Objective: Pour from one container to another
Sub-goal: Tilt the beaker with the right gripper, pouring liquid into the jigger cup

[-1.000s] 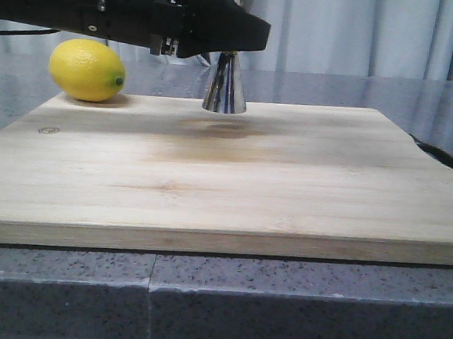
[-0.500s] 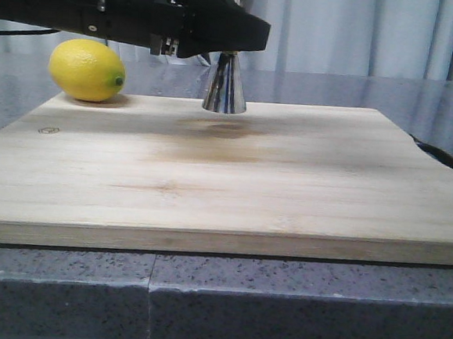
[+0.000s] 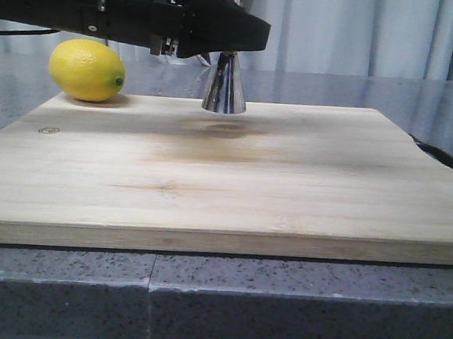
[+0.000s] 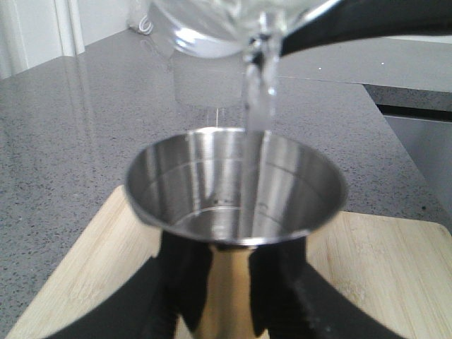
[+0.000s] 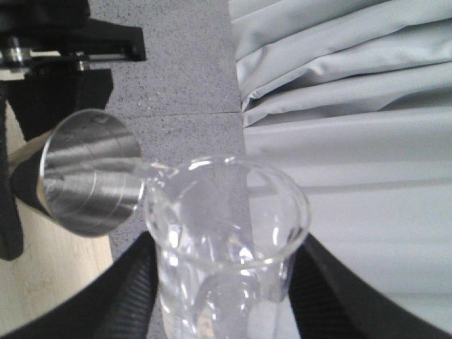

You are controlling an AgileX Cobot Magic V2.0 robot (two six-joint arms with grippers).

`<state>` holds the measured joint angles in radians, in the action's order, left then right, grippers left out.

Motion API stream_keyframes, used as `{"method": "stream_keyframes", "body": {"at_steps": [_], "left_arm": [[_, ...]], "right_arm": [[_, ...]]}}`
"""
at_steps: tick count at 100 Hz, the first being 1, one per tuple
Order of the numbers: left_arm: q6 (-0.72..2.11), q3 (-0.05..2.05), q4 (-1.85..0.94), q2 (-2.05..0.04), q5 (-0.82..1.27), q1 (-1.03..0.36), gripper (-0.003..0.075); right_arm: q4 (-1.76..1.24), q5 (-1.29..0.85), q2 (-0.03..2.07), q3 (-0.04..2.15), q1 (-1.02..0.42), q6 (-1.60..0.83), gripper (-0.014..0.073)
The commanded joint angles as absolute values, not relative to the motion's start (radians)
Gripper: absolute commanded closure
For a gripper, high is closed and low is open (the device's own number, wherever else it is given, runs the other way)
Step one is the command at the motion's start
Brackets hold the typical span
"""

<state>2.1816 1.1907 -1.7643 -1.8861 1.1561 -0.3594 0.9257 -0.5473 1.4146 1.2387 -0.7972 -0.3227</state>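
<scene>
The steel jigger [image 4: 236, 187] is held in the air above the wooden board [image 3: 234, 170], and only its lower cone [image 3: 225, 88] shows in the front view. My left gripper [image 4: 229, 282] is shut on the jigger's narrow waist, a black finger on each side. Above the jigger's open cup, the clear glass beaker [image 5: 226, 233] is tilted with my right gripper [image 5: 226, 300] shut around its body. A thin stream of clear liquid [image 4: 258, 99] runs from the beaker's lip [image 5: 146, 171] into the jigger [image 5: 88, 173]. In the front view my left arm [image 3: 129, 9] hides the beaker.
A yellow lemon [image 3: 87, 70] lies on the board's far left corner, left of the jigger. The board sits on a grey speckled counter [image 3: 279, 299]. Pale curtains [image 3: 363, 31] hang behind. A dark object [image 3: 443, 157] lies off the board's right edge.
</scene>
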Motion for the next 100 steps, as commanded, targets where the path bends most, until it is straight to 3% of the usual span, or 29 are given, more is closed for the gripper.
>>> {"method": "stream_keyframes", "body": {"at_steps": [1, 100], "left_arm": [[2.174, 1.221, -1.850, -1.838, 1.256, -0.368, 0.0498], [2.174, 1.221, -1.850, -1.838, 1.256, -0.368, 0.0498]], "right_arm": [[0.987, -0.511, 1.382, 1.277, -0.799, -0.339, 0.0323], [1.175, -0.509, 1.384, 1.277, -0.799, -0.342, 0.0323]]}}
